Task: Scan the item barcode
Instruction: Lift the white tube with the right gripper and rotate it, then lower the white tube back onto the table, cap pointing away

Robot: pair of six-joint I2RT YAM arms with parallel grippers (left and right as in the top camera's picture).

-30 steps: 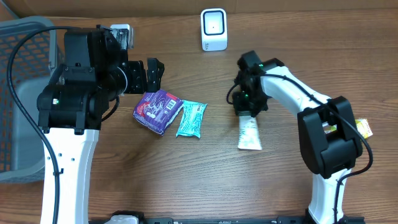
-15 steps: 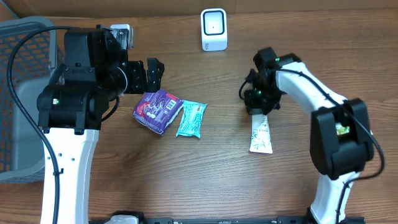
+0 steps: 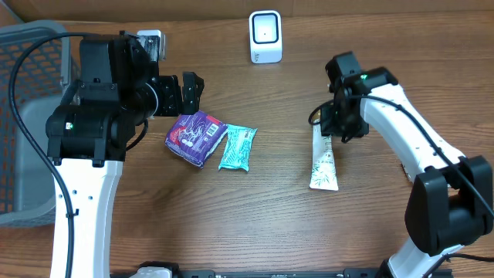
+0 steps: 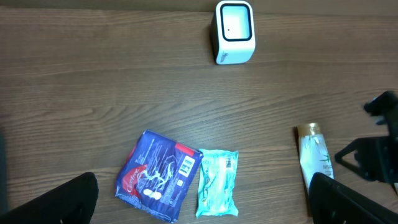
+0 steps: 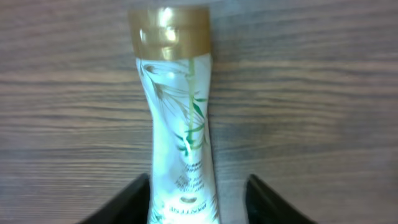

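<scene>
A white tube [image 3: 323, 166] with a gold cap [image 5: 169, 32] lies flat on the wooden table, cap end toward the far side. My right gripper [image 3: 340, 123] hovers over the cap end, open; in the right wrist view its fingers [image 5: 134, 196] straddle the tube [image 5: 180, 124] with a gap on the right side. A blue-purple packet [image 3: 195, 137] with a barcode [image 4: 186, 167] facing up and a teal packet [image 3: 237, 147] lie side by side at centre left. My left gripper [image 3: 189, 93] hangs wide open above them, holding nothing. The white scanner [image 3: 265, 36] stands at the far edge.
A grey wire basket [image 3: 23, 46] fills the far left. In the left wrist view the scanner [image 4: 235, 31] is at the top, and the tube [image 4: 315, 155] and right gripper [image 4: 373, 155] are at the right. Cardboard lines the far edge.
The right gripper carried the tube to the right, laid it on the table, and opened its jaws, drawing back toward the cap end. The left arm stayed still.
</scene>
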